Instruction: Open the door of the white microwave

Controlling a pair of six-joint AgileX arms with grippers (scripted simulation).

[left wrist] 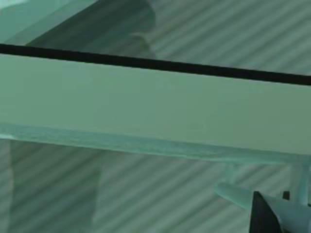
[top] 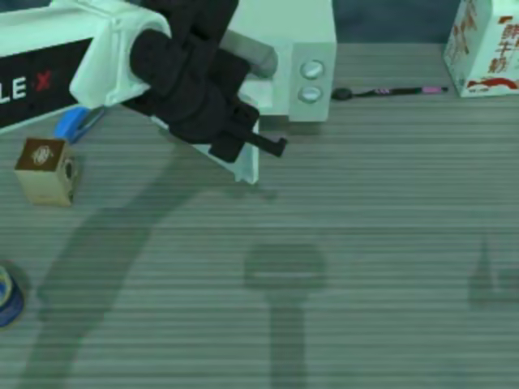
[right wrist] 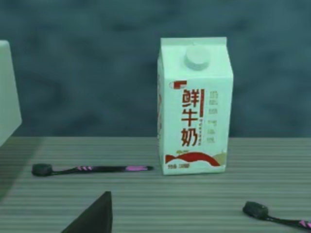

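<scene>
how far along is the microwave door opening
Partly done: the flat white door panel already stands swung out from the boxy white microwave. In hand: the left hand is at the door's free edge. Left: swinging it wider. The right arm is out of the top view.

You see one white microwave (top: pixel 296 36) with one door (top: pixel 243 166) and two round knobs (top: pixel 311 69). You count one white carton (right wrist: pixel 194 109), two toothbrushes, the first (right wrist: pixel 92 169) beside the carton and the second (right wrist: pixel 277 216) nearer the right wrist camera, one brown cube box (top: pixel 47 170), one blue object (top: pixel 75 126) and one round item (top: pixel 8 296) at the table's left edge
</scene>
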